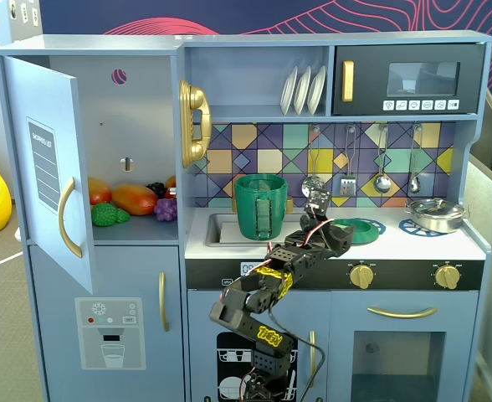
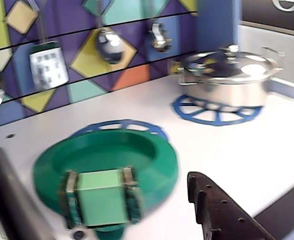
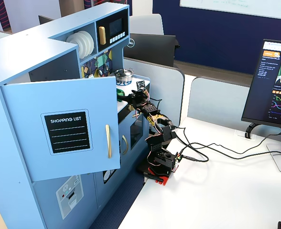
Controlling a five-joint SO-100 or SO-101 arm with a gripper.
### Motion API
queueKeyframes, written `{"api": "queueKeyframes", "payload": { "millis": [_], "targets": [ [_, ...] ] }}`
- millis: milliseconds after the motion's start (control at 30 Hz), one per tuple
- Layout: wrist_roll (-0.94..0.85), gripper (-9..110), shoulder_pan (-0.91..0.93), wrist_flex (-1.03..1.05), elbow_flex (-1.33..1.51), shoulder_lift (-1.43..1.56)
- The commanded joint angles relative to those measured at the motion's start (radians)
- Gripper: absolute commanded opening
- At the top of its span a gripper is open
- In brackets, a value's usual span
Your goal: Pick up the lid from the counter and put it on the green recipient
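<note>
Wrist view: gripper fingers apart, straddling lid knob, not clamped. Advice: centre on knob, squeeze squarely, lift level toward green recipient.

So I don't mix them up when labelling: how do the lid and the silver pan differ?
The lid is green plastic, flat and low; the pan is shiny metal and taller. The lid has a square knob, and the pan has its own cover on. Both rest on blue burner rings on the counter.

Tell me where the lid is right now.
In a fixed view the lid lies flat on the counter, right of the green pot, left of the silver pan.
</note>
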Motion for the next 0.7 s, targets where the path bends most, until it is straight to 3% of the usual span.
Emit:
{"api": "queueKeyframes", "payload": {
  "millis": [0,667],
  "targets": [
    [-0.020,49,-0.029,-0.086,-0.020,-0.052],
    [-0.049,46,-0.034,-0.147,-0.198,-0.311]
  ]
}}
